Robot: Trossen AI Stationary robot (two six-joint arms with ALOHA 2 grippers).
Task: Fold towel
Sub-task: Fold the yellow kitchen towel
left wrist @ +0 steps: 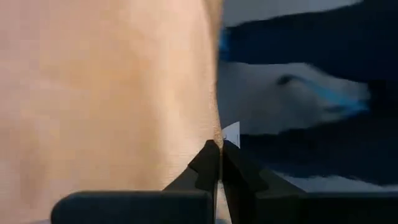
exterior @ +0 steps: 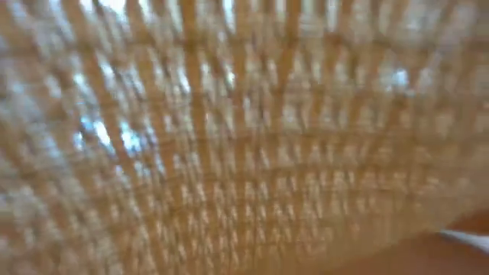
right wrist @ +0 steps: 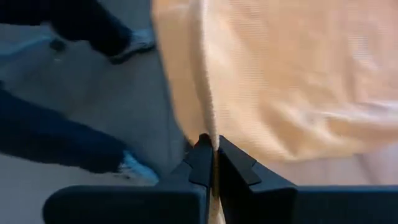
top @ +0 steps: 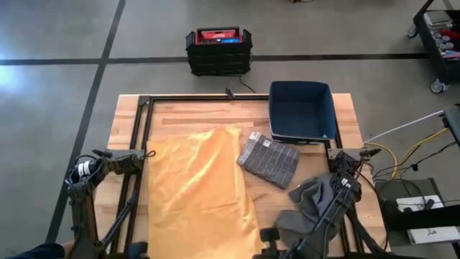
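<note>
Grey concrete floor point(top: 57, 29) surrounds a wooden counter point(top: 187, 111) where an orange towel point(top: 198, 183) lies spread between the two arms, its near edge lifted; both tools sit at the near edge of the counter. Left tool point(left wrist: 220, 149) is pinched tight on the towel's edge, right tool point(right wrist: 211, 144) likewise clamped on the hem. Beyond the right tool lie a grey checked cloth point(top: 269, 160), a crumpled grey cloth point(top: 310, 201) and a blue bin point(top: 302, 111)
</note>
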